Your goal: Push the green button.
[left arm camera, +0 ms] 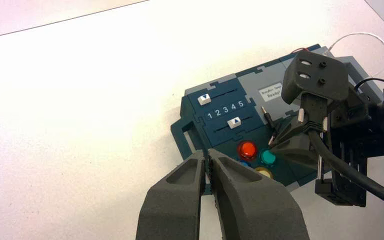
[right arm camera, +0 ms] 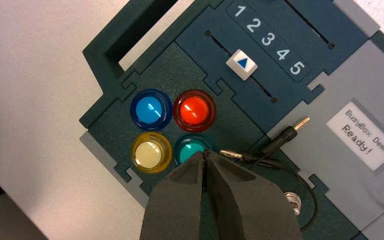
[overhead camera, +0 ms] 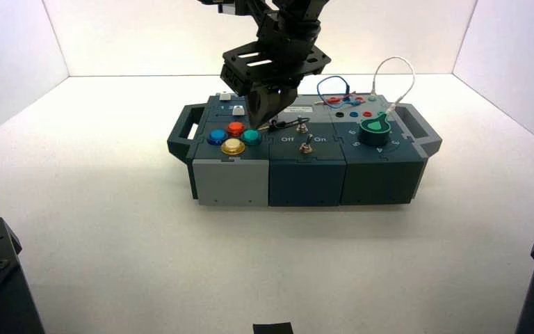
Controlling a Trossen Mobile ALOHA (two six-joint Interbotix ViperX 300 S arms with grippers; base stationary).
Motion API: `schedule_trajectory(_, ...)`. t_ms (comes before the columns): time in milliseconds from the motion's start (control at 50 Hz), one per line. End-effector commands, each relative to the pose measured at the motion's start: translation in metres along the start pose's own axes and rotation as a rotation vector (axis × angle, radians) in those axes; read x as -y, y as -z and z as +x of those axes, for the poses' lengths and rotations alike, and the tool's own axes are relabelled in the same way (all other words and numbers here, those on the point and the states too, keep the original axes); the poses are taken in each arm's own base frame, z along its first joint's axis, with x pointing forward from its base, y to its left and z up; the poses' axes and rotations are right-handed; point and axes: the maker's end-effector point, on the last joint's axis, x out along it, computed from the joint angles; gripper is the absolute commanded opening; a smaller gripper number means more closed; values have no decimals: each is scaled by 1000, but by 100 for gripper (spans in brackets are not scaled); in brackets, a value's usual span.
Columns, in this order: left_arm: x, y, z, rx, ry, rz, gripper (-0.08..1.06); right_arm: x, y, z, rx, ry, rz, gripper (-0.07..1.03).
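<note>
The box (overhead camera: 304, 156) stands on the white table (overhead camera: 111, 229), and its left end carries a cluster of four round domed buttons: the blue button (overhead camera: 216, 136) outermost, the red button (overhead camera: 236, 128) behind, the yellow button (overhead camera: 233, 146) in front, and the green button (overhead camera: 252, 136) on the inner side of the cluster, next to the toggle section. The green button is a small glossy teal dome in a clear collar, the same size as its three fellows. The right gripper (overhead camera: 272, 118) hangs over the box just behind and beside the green button, its fingers pressed together with nothing between them. Further right sit two toggle switches (overhead camera: 306, 144) beside "Off" and "On" lettering, then a green pointer knob (overhead camera: 375, 127) with looped wires (overhead camera: 393, 83) behind it. The right wrist view shows what the high view cannot: the clenched tips (right arm camera: 206, 159) sit right at the edge of the green button (right arm camera: 191, 150), whether touching it cannot be told, with loose black plug leads (right arm camera: 260, 150) lying beside them, a white slider (right arm camera: 242, 64) under the numerals 2 and 3, and a label reading "BusyBox Demo Ready!". The left wrist view alone shows the left gripper (left arm camera: 208, 160), held off the left end of the box with its fingers closed on nothing, and a second slider (left arm camera: 204, 99) behind the numerals
</note>
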Motion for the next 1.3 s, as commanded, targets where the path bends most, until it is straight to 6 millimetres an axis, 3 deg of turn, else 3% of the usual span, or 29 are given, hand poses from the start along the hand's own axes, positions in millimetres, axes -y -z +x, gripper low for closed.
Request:
schedule_trajectory(20, 2, -14, -4, 32, 2, 10, 4, -4, -11, -7, 33, -9, 5, -2)
schedule_trajectory(740, 1, -13, 2, 12, 0, 23, 4, -7, -7, 2, 9, -22, 31, -2)
schedule_trajectory(840, 1, -15, 1, 15, 0, 27, 4, -7, -18, -8, 35, -22, 19, -2)
schedule_trajectory(1040, 2, -21, -1, 26, 1, 40, 4, -7, -57, -68, 128, -6, -40, -2)
schedule_trajectory(1220, 2, -25, -4, 35, 1, 46, 4, -7, -72, -115, 221, 9, -67, -2)
schedule_trajectory(1300, 2, -23, -4, 29, 2, 49, 4, -7, -71, -127, 253, 17, -79, -2)
